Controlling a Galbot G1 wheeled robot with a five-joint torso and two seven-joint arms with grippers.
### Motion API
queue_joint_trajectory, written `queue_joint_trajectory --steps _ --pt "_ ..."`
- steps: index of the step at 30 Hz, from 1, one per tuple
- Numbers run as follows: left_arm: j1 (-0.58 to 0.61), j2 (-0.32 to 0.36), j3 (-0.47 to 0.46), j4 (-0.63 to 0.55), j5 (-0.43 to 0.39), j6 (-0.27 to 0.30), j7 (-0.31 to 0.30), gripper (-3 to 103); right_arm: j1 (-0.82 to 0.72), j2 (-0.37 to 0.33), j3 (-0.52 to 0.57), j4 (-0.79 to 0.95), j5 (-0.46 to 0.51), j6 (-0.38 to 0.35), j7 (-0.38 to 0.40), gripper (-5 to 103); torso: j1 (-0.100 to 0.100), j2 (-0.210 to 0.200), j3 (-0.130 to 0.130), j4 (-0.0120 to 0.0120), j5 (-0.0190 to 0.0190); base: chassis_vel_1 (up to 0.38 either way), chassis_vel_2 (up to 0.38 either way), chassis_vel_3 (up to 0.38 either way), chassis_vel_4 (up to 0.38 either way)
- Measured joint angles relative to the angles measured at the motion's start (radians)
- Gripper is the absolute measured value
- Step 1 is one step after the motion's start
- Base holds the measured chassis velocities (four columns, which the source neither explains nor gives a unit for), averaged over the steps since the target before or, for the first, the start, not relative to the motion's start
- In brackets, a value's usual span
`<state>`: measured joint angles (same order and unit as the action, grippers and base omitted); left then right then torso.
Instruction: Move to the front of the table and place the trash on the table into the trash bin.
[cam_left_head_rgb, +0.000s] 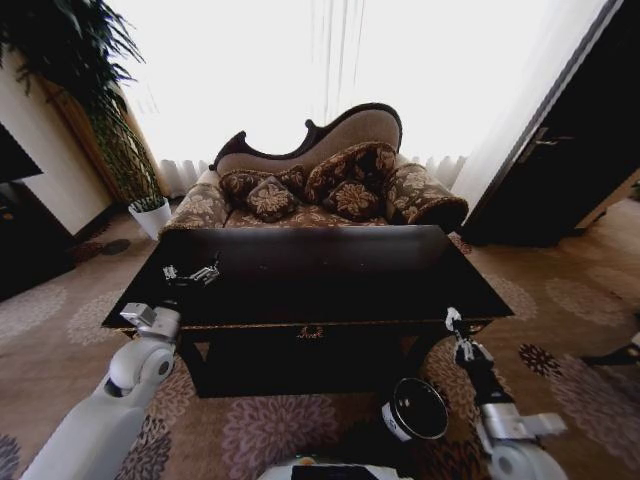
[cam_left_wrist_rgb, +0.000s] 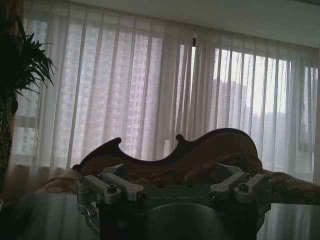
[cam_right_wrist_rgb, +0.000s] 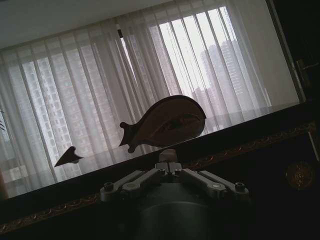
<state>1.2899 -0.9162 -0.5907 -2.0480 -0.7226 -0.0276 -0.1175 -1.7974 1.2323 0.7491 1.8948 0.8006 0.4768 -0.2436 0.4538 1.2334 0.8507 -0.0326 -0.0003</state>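
The table stands in the middle of the head view, directly in front of the robot. Its dark glossy surface reflects the bright window. A small gold ornament sits at the centre of the front edge. I cannot make out any paper wads or a cup on the surface; it is too dark and shiny to tell.

The trash bin is on the carpet just in front of the table, near its right front corner. It is black with a pale rim, and it looks tilted toward the camera, so its dark inside is visible.

The left gripper hovers over the left part of the surface, near the left edge. In the left wrist view the left gripper has its finger links wide apart, so the fingers seem spread, though the tips are hidden.

The right gripper is at the right front corner of the table, pointing forward, just beside the front edge. In the right wrist view the right gripper has its fingers closed on a pale piece of trash.

Behind the table is a sofa with patterned cushions. A potted plant stands to the left of it, and sheer curtains cover the window.
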Motion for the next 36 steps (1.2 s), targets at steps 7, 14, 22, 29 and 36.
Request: queue_joint_trajectory --steps 7,14,22,29,36 --pt "0.000 0.000 0.000 0.000 0.000 0.000 0.000 100 0.017 0.076 -0.092 -0.182 -0.087 0.100 -0.024 0 0.000 0.000 0.000 0.0001 -0.0001 0.000 0.000 0.000 0.000" --pt "0.000 0.000 0.000 0.000 0.000 0.000 0.000 100 0.138 0.072 -0.171 -0.477 -0.202 0.178 -0.006 0 0.000 0.000 0.000 0.0001 0.0003 0.000 0.000 0.000 0.000" --pt "0.000 0.000 0.000 0.000 0.000 0.000 0.000 100 0.290 0.055 -0.236 -0.782 -0.255 0.214 0.015 0 0.000 0.000 0.000 0.0003 0.0001 0.000 0.000 0.000 0.000" --pt "0.000 0.000 0.000 0.000 0.000 0.000 0.000 100 0.420 -0.008 -0.276 -1.047 -0.199 0.228 0.043 0 0.000 0.000 0.000 0.0001 0.0004 0.000 0.000 0.000 0.000" --pt "0.000 0.000 0.000 0.000 0.000 0.000 0.000 100 0.543 -0.060 -0.310 -1.266 -0.223 0.254 0.041 0 0.000 0.000 0.000 0.0001 0.0001 0.000 0.000 0.000 0.000"
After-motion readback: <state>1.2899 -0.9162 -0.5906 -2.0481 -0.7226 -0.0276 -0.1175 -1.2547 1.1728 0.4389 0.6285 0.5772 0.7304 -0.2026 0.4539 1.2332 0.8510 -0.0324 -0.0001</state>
